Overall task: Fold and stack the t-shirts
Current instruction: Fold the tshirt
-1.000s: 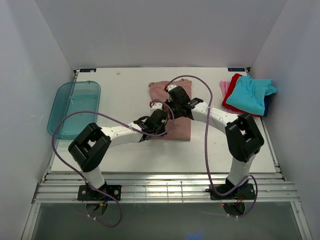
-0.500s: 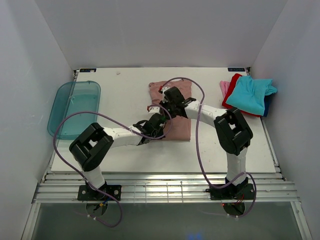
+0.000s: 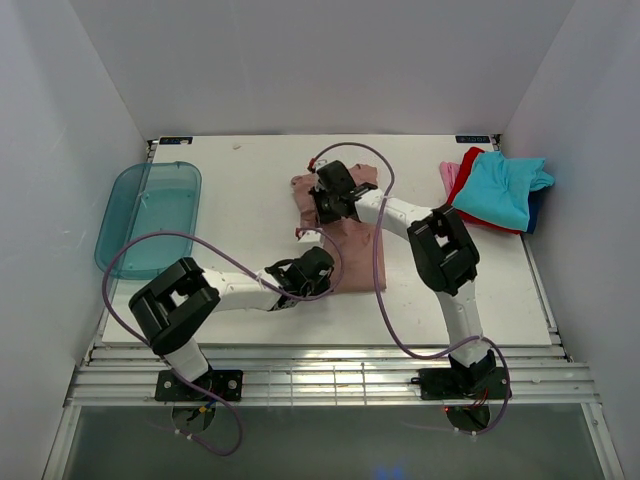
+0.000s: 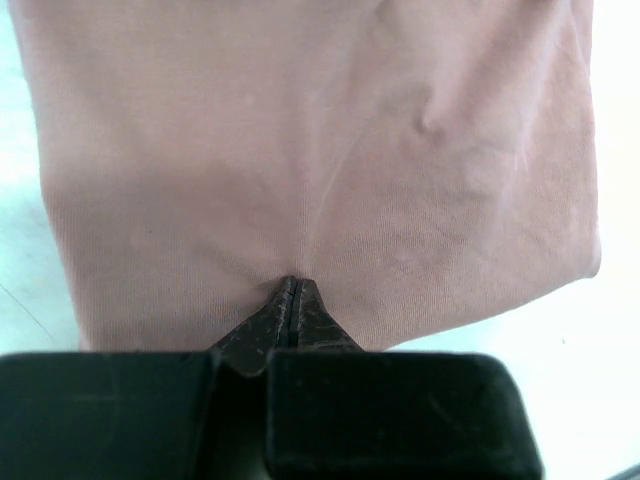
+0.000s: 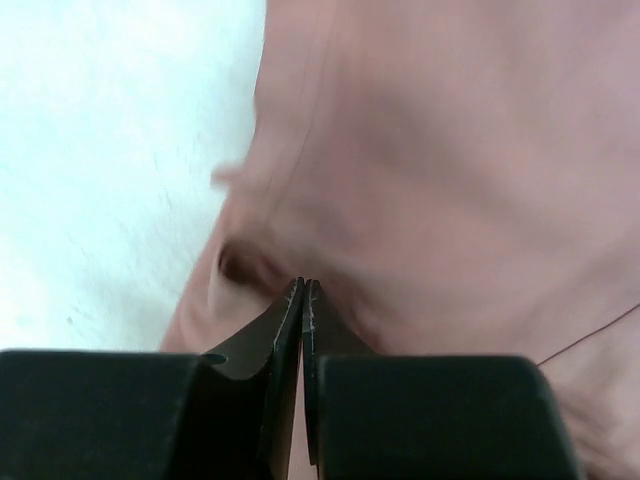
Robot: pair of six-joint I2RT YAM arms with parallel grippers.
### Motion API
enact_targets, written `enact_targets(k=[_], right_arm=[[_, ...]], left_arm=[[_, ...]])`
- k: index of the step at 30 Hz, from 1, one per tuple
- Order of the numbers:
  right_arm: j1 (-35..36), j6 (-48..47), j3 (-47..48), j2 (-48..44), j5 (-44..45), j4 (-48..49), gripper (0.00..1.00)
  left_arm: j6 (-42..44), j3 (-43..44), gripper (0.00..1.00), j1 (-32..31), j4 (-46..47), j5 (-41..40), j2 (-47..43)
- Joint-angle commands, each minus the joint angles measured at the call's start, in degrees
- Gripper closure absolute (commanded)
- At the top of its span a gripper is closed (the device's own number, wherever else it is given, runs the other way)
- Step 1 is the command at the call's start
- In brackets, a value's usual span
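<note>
Left tool (image 4: 292, 285), pressed together, pinches the pink t-shirt's (image 3: 358, 255) near hem and has drawn it nearer. Right tool (image 5: 302, 285), likewise pinching cloth, has swung left to the shirt's left side, about midway along it. Fold judged underway; other shirts (image 3: 500, 190) wait far right.

It was a lab test booth: plain white walls (image 3: 320, 70) boxed in a white table (image 3: 240, 190), and two robot arms (image 3: 440, 250) trailing purple cables (image 3: 379, 290) stood bolted to a metal rail (image 3: 330, 380).
</note>
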Motion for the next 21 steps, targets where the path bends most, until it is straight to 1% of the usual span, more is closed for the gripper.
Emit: enact_targets(k=[1,3,7,9,10,11,12,13,14,15,16,17,19,20,21], right_arm=[[-1.80,-1.07,7.91,0.94,3.70,0.21,0.92],[-2.94,-1.51,12.03,3.05,4.58,-1.90,0.92],[-4.27,-3.44,14.08,3.33,7.12,-3.05,0.92],[-4.27,-4.76,12.59,-0.18,8.35,-2.79,0.92],[-4.27,-5.02,9.71,-1.93,9.32,-2.18,0.92],[-4.27,-5.20,7.60,-6.39,9.76,-1.56,0.92],[-4.27,-5.29,5.31,-9.04,10.20,-1.12,0.91],[-4.27,-5.20,2.68,-11.77,11.25,-0.33,0.88],[-4.27,-4.85,-2.74,-17.54,11.96,-0.33,0.86],[-4.18,-3.89,-5.67,-20.55,12.22,-0.15,0.81],[-4.18,-3.53,-8.57,-23.37,11.79,-0.06,0.66],[-4.18,-3.27,-14.34,-28.79,11.00,0.03,0.56],[-4.01,-1.78,-19.56,-33.57,8.54,-1.28,0.33],[-3.83,-1.51,-24.11,-37.59,7.58,-1.81,0.28],[-3.74,-0.99,-26.16,-39.37,6.44,-2.60,0.21]], left_arm=[[-1.68,-3.57,1.00,-2.86,-6.06,1.44,-0.12],[-2.20,-4.28,1.00,-4.53,-6.68,0.91,-0.03],[-3.08,-4.55,1.00,-6.55,-9.22,-0.93,-0.38],[-3.09,-3.15,1.00,-7.17,-11.24,-3.91,-1.61],[-3.17,-2.35,1.00,-7.17,-13.51,-5.14,-2.40],[-2.65,-1.39,1.00,-7.17,-14.75,-6.55,-3.19],[-2.21,1.49,1.00,-7.17,-16.24,-9.52,-4.68],[-1.86,3.43,1.00,-7.17,-20.17,-11.29,-5.21],[-1.42,5.37,1.00,-7.17,-22.13,-13.14,-5.74],[-1.24,9.30,1.00,-7.17,-24.06,-16.46,-6.70],[-1.07,11.26,0.99,-7.17,-27.65,-17.97,-7.15],[-0.89,13.10,0.94,-7.17,-29.25,-19.29,-7.59],[-0.71,17.31,0.72,-7.17,-32.67,-22.02,-8.99],[-0.54,18.21,0.56,-7.17,-33.39,-22.64,-9.52],[-0.71,18.83,0.42,-7.17,-34.09,-23.08,-10.13]])
